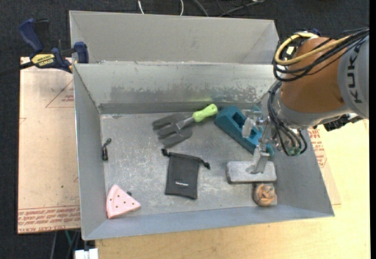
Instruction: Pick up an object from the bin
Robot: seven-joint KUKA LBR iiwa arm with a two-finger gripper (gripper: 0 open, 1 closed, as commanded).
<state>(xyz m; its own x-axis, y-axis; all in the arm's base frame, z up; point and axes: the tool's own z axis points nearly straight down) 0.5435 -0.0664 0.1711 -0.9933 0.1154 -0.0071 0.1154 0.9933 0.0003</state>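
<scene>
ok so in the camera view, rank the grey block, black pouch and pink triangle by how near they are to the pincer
1. grey block: on the right, directly under the pincer.
2. black pouch: in the middle, to the block's left.
3. pink triangle: far left, in the near corner.

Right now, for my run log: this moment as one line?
end effector: over flat grey rectangular block, front right | neighbours: teal plastic tool, brown round lump
</scene>
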